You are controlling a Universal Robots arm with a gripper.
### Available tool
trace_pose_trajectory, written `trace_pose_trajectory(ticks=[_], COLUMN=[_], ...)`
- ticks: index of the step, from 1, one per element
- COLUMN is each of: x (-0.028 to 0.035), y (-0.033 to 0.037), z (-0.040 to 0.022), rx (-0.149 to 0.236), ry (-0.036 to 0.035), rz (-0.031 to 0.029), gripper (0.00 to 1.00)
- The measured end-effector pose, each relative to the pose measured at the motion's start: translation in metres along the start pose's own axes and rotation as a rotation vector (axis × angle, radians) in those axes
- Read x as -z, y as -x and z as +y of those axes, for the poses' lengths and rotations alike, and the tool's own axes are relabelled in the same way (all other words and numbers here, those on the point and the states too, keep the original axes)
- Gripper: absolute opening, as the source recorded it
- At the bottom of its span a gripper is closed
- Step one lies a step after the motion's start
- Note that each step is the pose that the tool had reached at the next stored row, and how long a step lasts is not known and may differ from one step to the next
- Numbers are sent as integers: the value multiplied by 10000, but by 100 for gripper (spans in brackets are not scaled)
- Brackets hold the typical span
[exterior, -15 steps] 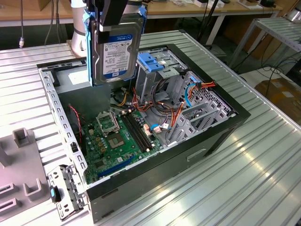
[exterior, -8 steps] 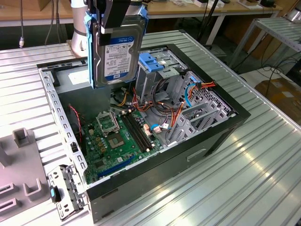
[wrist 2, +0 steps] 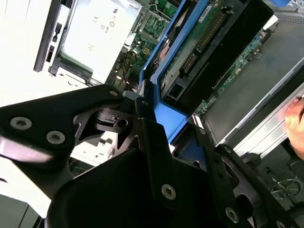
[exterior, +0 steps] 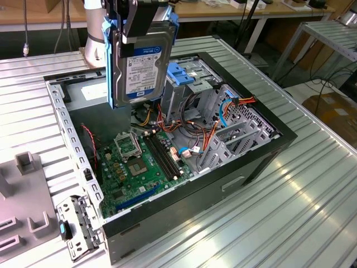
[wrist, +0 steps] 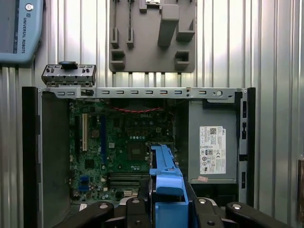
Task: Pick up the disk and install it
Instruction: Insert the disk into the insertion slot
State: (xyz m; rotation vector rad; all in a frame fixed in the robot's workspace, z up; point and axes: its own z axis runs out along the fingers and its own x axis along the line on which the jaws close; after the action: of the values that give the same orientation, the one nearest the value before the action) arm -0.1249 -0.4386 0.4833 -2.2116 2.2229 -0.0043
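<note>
Above the open computer case (exterior: 195,215), your gripper (exterior: 142,30) holds the disk (exterior: 139,70) clamped between its jaws: picked up, not yet installed.

tool (exterior: 144,25): cut off at exterior view's top edge | disk (exterior: 139,67): upper end hidden by tool

Disk (exterior: 139,67) looks like dull silver metal with a papery label and glossy blue plastic rails. Tabletop (exterior: 301,212) is shiny ribbed metal.
</note>
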Motion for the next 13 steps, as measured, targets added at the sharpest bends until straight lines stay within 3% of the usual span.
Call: trace_pose_trajectory(ticks=[13], x=[-1], y=[-137], z=[-1], rx=[0], ry=[0], rz=[3], gripper=[37])
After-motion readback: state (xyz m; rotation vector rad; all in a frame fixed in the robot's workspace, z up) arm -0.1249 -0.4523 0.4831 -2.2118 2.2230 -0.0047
